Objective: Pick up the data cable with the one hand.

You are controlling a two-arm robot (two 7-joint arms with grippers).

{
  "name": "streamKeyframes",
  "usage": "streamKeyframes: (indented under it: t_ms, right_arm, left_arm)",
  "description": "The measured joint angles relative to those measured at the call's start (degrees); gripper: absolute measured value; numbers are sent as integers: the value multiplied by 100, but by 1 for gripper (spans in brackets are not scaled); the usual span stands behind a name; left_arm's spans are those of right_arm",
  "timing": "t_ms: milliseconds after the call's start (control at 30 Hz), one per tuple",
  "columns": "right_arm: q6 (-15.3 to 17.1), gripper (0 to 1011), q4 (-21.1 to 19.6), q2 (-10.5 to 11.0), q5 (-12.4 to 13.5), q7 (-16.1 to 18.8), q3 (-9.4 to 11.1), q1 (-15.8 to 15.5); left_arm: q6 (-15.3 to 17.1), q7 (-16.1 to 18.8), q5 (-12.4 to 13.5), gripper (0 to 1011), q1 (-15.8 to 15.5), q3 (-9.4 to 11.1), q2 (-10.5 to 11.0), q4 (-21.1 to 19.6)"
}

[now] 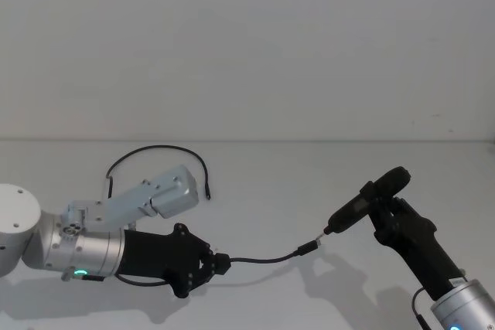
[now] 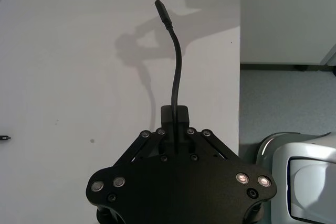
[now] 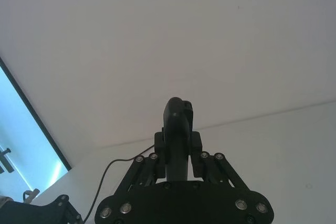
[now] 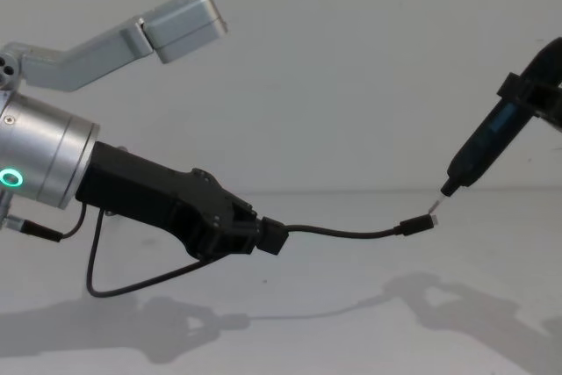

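Gripping data cable (image 4: 347,233), left tool (image 4: 266,237) clamped closed on it above table (image 4: 351,331); right tool (image 1: 384,200) pinching black pen-like probe (image 1: 352,210).

Plain white wall (image 1: 232,36), white tabletop (image 1: 325,183), grey floor (image 2: 283,103) beside it, bright window (image 3: 21,145)

Left gripper (image 4: 266,238) clamps data cable (image 4: 351,233); plug near pen tool (image 4: 483,151) tip.

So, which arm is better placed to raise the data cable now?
Left, I would say. The left gripper is shut on the data cable, while the right gripper is occupied, shut on the pen-like tool.
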Motion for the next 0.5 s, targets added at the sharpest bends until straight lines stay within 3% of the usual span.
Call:
streamKeyframes:
  t_ms: [500]
  right_arm:
    - [-56, 263, 0, 43, 88, -41, -28, -26]
  left_arm:
    - [0, 0, 0, 41, 0, 0, 0, 0]
